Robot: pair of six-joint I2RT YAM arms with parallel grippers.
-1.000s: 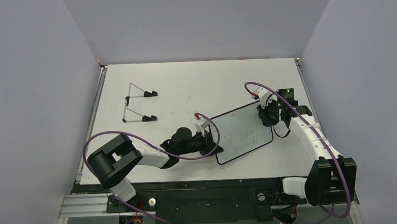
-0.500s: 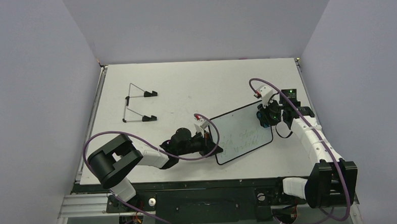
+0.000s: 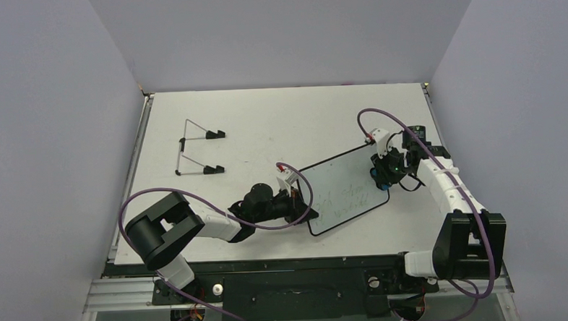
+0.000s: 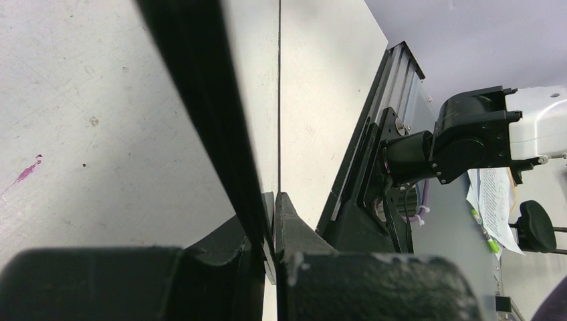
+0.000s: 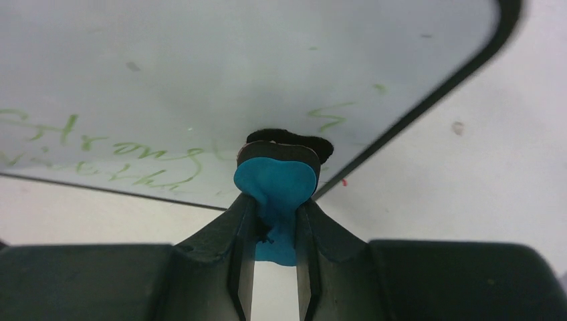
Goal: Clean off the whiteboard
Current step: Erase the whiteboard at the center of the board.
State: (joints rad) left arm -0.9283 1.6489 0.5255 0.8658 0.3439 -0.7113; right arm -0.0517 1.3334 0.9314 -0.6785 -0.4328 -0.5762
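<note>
The whiteboard [image 3: 340,178] lies tilted on the table, white with a black rim and faint green writing [image 3: 343,198] on its near half. My left gripper [image 3: 302,204] is shut on the board's left edge. In the left wrist view that edge [image 4: 207,100] runs edge-on between the closed fingers [image 4: 294,231]. My right gripper [image 3: 381,175] is shut on a blue eraser [image 5: 275,177] with a black felt pad [image 5: 287,139]. The pad rests on the board [image 5: 234,60] near its right corner, beside green strokes [image 5: 100,147].
A thin wire stand [image 3: 197,147] with black feet sits at the table's far left. Grey walls close in the table on three sides. The right arm's base [image 4: 468,134] shows beyond the table's near edge in the left wrist view.
The right gripper with the eraser has come slightly nearer, still at the board's right corner. The left gripper and the board have stayed put.
</note>
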